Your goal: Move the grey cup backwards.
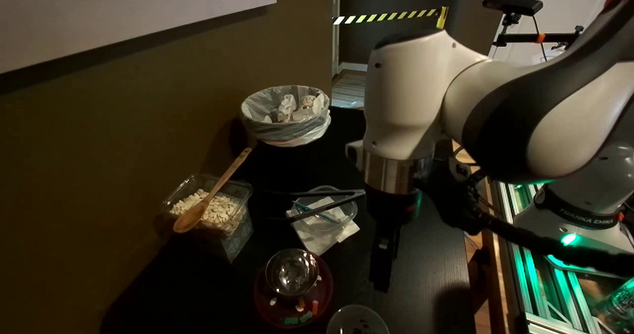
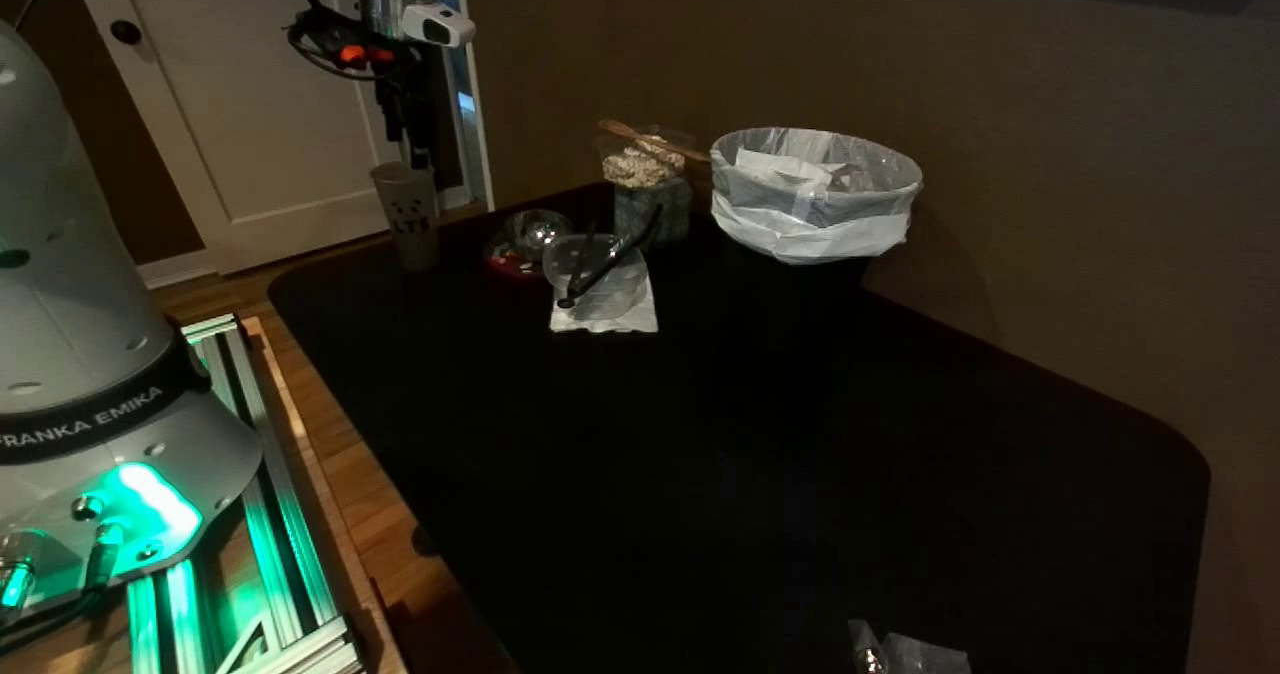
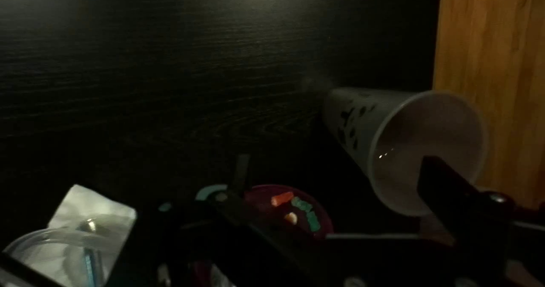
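Cup (image 2: 408, 219) is standing upright on the dark table (image 2: 800, 434), close to its edge at one end. Above the table, the arm (image 1: 406, 96) is hanging, its end pointing down. A lined bin (image 1: 292, 135) is holding crumpled scraps (image 1: 287, 108), and a clear box (image 1: 237, 237) is holding pale flakes (image 1: 223, 212). The gripper (image 3: 336, 163) is hovering at the cup, gaping wide, its fingers (image 3: 443, 182) standing well apart; in the wrist view one is overlapping the cup's mouth, and whether it is dipping inside is not showing clearly. A clear tub (image 2: 620, 294) is resting on white paper (image 1: 319, 247), near a dark red plate (image 1: 261, 294) that is carrying a glass bowl (image 1: 292, 274). Black tongs (image 1: 322, 208) are lying across the tub, a wooden spoon (image 1: 216, 189) is lying across the box, and small orange and green bits (image 3: 301, 204) are sitting on the plate.
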Robot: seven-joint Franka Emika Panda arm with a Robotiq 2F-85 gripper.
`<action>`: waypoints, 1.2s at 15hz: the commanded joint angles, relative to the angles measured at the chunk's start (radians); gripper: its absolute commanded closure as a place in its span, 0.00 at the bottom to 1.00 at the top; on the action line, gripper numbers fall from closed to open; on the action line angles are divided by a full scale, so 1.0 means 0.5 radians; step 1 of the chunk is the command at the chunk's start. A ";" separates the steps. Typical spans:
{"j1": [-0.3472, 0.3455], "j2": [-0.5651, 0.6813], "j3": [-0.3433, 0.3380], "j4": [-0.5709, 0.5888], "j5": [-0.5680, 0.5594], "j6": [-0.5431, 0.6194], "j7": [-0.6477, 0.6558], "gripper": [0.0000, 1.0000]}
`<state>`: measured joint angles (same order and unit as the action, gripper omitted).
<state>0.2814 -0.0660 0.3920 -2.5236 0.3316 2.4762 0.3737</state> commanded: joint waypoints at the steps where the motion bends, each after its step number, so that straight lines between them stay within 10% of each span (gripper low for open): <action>1: 0.118 0.225 -0.009 0.066 0.246 0.089 -0.455 0.00; 18: 0.116 0.569 0.005 0.235 0.372 0.355 -0.602 0.00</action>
<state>0.3403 0.1854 0.3999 -2.4181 0.5405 2.6350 0.0421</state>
